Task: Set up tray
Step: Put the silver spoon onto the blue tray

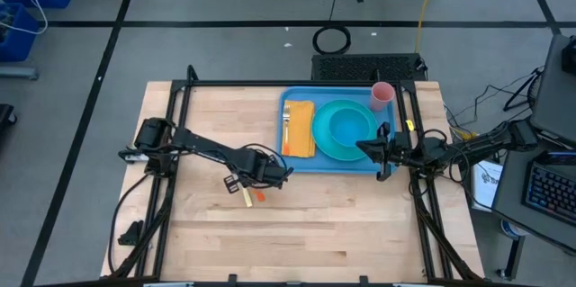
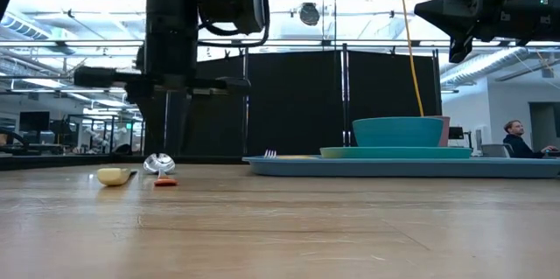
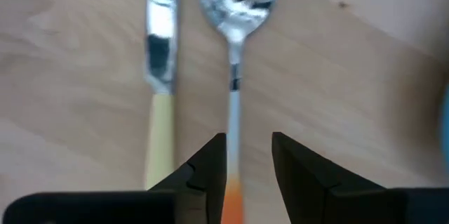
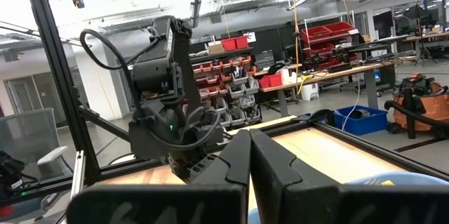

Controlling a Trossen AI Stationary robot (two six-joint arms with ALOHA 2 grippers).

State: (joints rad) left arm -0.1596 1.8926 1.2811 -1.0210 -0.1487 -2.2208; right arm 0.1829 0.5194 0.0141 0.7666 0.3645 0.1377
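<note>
The blue tray (image 1: pixel 292 156) lies at the table's far right and carries an orange napkin (image 1: pixel 300 134) with a fork (image 1: pixel 286 125), a turquoise plate (image 1: pixel 326 143) and bowl (image 1: pixel 351 125). A pink cup (image 1: pixel 382 94) stands at its far right corner. A spoon (image 3: pixel 235 76) with an orange handle end and a cream-handled knife (image 3: pixel 160 112) lie side by side on the wood in front of the tray. My left gripper (image 3: pixel 249 150) is open, pointing down, its fingers either side of the spoon's handle. My right gripper (image 4: pixel 249 157) is shut, raised over the tray's right end (image 1: pixel 367 147).
The tray (image 2: pixel 402 167) sits low on the table at the right of the low view, with the bowl (image 2: pixel 398 130) on top. A black frame runs along the table's edges. The near half of the table is bare wood (image 1: pixel 297 242). A person (image 2: pixel 518 139) sits in the room beyond.
</note>
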